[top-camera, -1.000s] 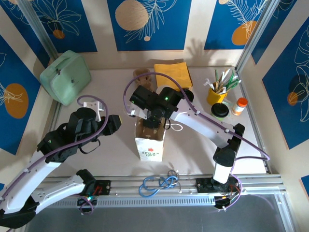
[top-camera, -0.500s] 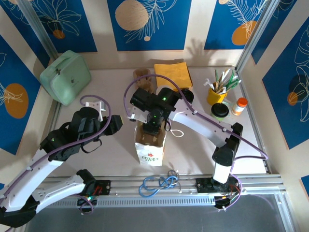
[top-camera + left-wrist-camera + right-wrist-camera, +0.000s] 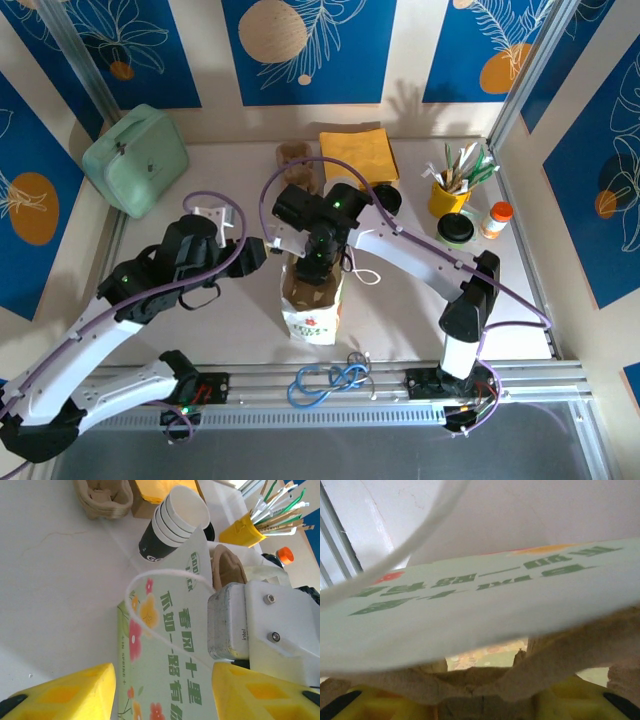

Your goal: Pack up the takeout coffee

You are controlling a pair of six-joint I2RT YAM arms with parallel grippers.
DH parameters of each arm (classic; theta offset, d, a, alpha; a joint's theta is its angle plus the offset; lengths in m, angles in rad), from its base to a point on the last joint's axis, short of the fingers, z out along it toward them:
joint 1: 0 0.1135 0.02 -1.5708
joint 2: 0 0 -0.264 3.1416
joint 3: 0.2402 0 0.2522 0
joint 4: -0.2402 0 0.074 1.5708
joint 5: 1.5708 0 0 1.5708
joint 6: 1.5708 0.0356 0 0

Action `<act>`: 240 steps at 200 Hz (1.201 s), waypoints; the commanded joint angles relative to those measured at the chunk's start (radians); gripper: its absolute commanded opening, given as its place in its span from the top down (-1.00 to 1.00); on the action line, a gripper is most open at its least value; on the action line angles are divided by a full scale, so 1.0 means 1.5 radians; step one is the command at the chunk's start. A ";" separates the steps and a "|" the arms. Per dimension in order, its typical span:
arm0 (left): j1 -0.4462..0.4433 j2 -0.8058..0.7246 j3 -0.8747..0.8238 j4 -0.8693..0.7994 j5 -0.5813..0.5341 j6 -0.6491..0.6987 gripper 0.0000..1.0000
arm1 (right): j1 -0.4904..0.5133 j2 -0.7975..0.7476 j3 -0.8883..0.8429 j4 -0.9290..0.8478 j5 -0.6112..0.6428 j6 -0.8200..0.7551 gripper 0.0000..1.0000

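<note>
Now right gripper [image 3: 480, 702] pinches cup carrier [image 3: 560, 655] into bag [image 3: 312, 300] beneath it; left gripper [image 3: 162, 692] spread, bag just ahead, likely steadying.

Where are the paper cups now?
In the left wrist view, the stack of paper cups sits just beyond the paper bag, between the cardboard trays and the yellow holder.
</note>
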 commanded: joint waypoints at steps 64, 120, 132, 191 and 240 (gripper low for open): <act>0.000 -0.023 -0.012 0.047 0.063 0.052 -0.11 | -0.021 -0.045 -0.085 0.060 -0.040 0.004 0.13; -0.004 0.008 -0.035 0.089 0.190 0.088 0.03 | -0.031 -0.082 -0.102 0.106 -0.047 -0.001 0.13; -0.008 0.020 -0.034 0.095 0.204 0.092 0.05 | -0.032 -0.086 -0.104 0.111 -0.053 -0.001 0.13; -0.023 0.055 -0.030 0.077 0.158 0.107 0.14 | -0.037 -0.087 -0.114 0.115 -0.055 0.001 0.13; -0.024 0.056 -0.049 0.086 0.138 0.105 0.41 | -0.044 -0.086 -0.132 0.122 -0.081 -0.007 0.13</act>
